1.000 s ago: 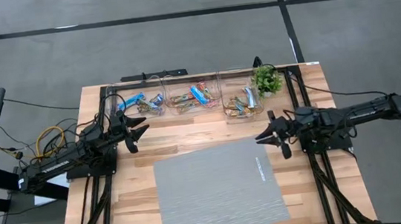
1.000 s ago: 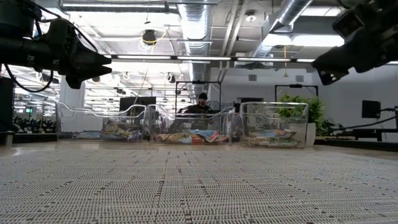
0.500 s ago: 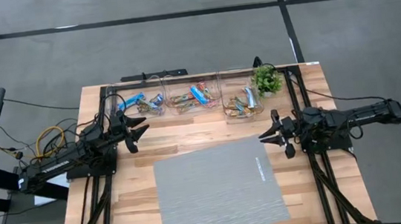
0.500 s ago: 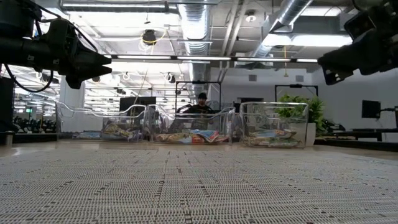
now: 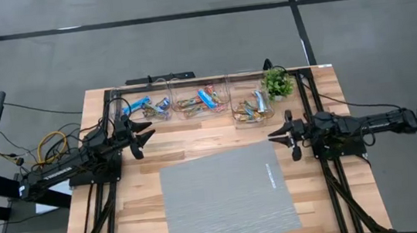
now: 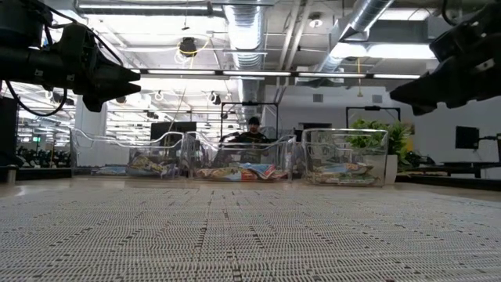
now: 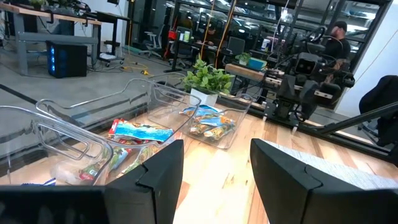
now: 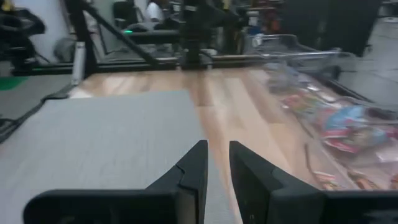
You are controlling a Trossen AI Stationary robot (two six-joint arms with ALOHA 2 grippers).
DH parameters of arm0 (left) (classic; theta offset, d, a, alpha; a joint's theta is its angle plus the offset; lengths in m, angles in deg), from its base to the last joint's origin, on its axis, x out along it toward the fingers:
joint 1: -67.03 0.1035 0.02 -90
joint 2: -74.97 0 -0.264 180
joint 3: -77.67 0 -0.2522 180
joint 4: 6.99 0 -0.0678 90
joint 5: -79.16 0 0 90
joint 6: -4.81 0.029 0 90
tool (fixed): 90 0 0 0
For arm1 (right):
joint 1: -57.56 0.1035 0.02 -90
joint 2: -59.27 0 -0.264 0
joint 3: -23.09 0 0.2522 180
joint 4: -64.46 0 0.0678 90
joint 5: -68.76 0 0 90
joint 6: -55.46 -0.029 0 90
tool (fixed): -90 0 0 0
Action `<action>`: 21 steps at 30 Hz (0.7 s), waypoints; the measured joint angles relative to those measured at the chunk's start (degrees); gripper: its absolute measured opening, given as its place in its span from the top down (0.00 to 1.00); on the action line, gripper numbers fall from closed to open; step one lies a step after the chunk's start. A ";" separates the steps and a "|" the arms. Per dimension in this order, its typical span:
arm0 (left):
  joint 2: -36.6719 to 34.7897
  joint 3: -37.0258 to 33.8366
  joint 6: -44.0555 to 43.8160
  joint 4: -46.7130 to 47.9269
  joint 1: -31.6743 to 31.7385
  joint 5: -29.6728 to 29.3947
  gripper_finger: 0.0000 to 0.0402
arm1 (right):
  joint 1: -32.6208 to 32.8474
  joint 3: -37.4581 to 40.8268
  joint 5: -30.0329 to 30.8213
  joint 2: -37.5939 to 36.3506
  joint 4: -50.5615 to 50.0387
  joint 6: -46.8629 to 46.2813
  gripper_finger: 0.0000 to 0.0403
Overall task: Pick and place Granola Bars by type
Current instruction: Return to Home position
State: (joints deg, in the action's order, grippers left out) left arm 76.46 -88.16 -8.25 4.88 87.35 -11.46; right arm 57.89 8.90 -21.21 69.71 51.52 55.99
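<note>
The granola bars are being held in three clear bins lined up on the worktop beyond the far edge of the grey mat. The left pincer is being held spread and empty in the air off the mat's far left corner. The right pincer is being held just off the mat's far right corner, fingers only narrowly apart, nothing being pinched. A potted plant is being seen beyond that same corner.
</note>
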 joint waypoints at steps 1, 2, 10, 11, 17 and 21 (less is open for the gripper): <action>-0.01 -0.02 0.00 0.00 0.01 0.00 0.56 | -0.42 0.00 0.31 0.02 -0.03 0.00 0.85; 0.01 -0.02 -0.01 0.00 0.01 -0.01 0.56 | -0.88 0.01 0.34 0.01 -0.02 0.00 0.85; 0.00 0.00 -0.01 0.00 0.01 -0.01 0.56 | -2.72 0.04 0.14 0.02 -0.04 -0.94 0.85; -0.01 -0.01 -0.02 0.00 0.01 0.00 0.56 | -2.72 0.04 0.13 0.02 -0.04 -0.94 0.85; 0.01 -0.02 0.00 0.00 0.00 -0.02 0.56 | -2.72 0.07 0.10 0.02 -0.04 -0.94 0.85; 0.00 -0.02 0.00 0.00 0.00 -0.01 0.56 | -2.72 0.07 0.10 0.02 -0.06 -0.96 0.85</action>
State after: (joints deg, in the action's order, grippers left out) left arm 76.45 -88.18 -8.25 4.88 87.35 -11.47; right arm 55.16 8.97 -21.12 69.73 51.45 55.03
